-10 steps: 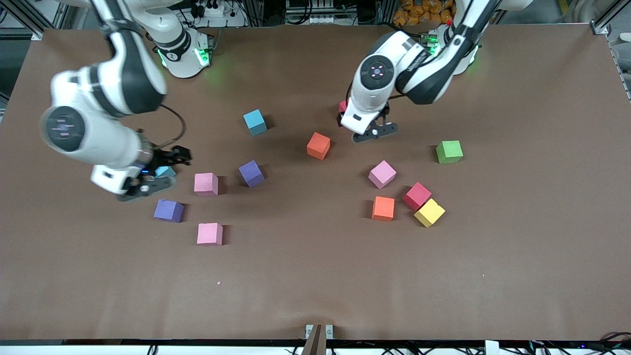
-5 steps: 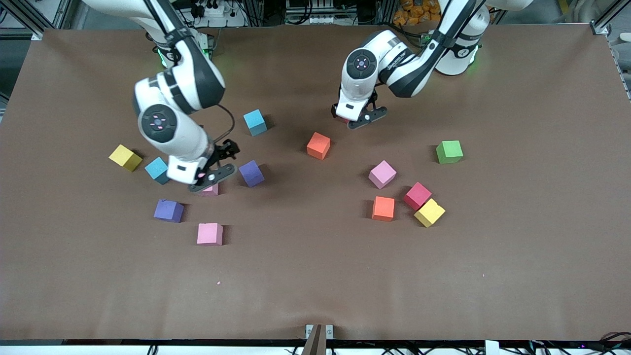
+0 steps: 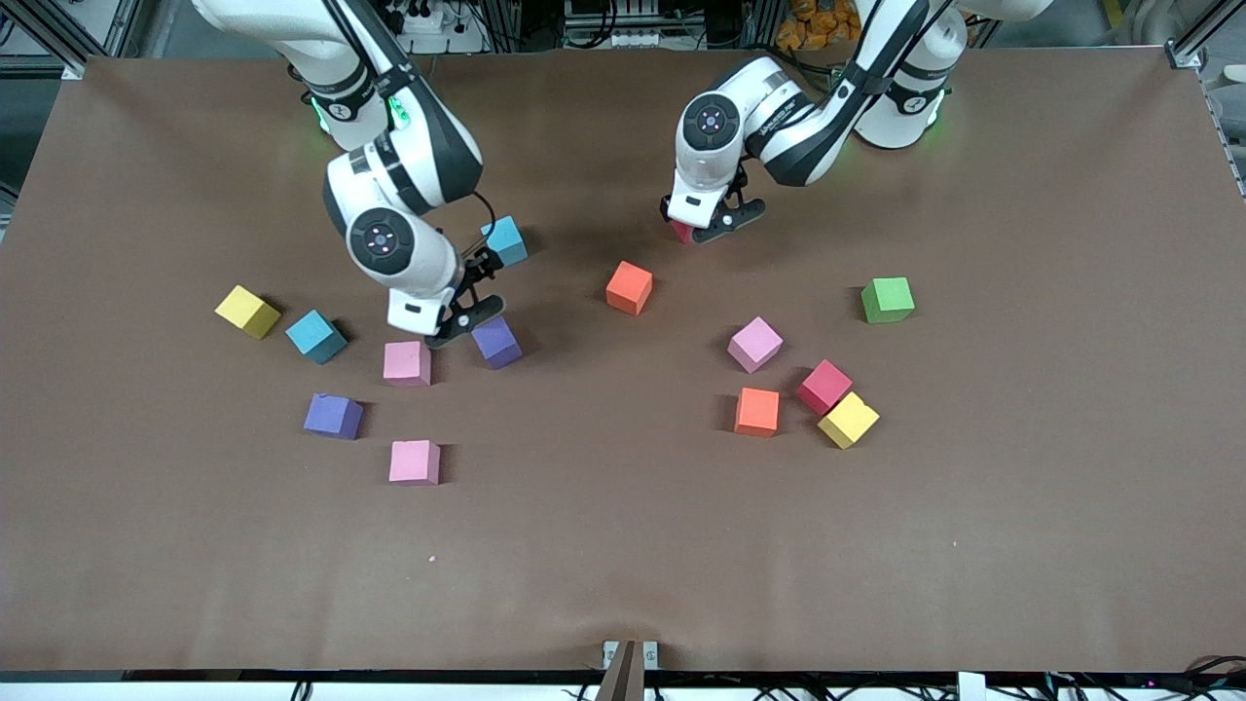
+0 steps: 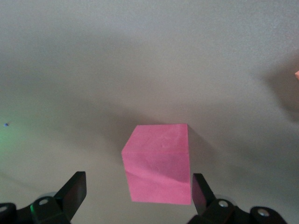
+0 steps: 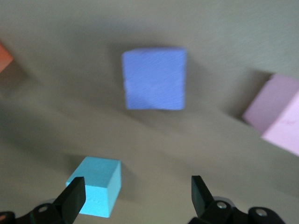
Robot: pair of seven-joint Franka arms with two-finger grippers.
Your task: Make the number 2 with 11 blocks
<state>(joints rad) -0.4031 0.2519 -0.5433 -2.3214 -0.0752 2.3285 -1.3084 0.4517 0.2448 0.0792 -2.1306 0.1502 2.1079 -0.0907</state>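
Both claws wide open, holding nothing: left gripper over a square-on red block, right gripper above the purple block.

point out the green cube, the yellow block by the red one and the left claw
green cube (image 3: 887, 299), front view, top face
yellow block (image 3: 848, 420), front view, top face
left claw (image 4: 139, 191), left wrist view, midway between fingertips

A brown paper-covered table carries scattered matte foam cubes; a purple cube sits just beside the right gripper.
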